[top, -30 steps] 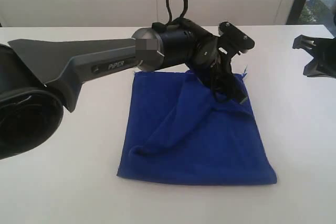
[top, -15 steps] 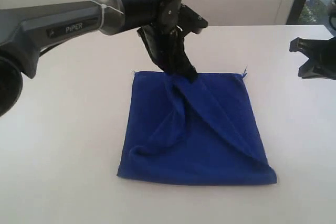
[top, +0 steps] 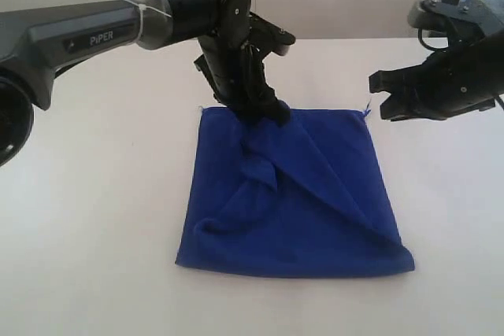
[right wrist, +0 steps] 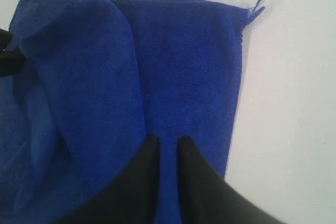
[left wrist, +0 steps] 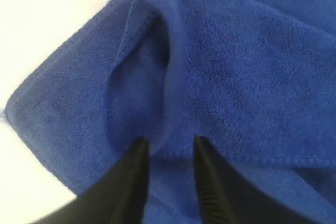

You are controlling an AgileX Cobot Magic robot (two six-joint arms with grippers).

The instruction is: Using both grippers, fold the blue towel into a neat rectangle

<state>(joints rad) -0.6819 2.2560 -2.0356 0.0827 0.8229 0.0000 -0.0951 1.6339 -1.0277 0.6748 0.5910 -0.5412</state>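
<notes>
1. The blue towel lies rumpled on the table, its fold not yet squared.
2. At the towel's far edge, the left gripper straddles a ridge of cloth with its jaws parted.
3. The right gripper hovers by the towel's far right corner, slightly parted and empty. I'd guess it should take that corner next.
4. Only the left wrist view shows the ridge.

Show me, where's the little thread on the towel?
In the exterior view the thread sticks out of the towel's far right corner, over the white table, right beside the right gripper.
</notes>
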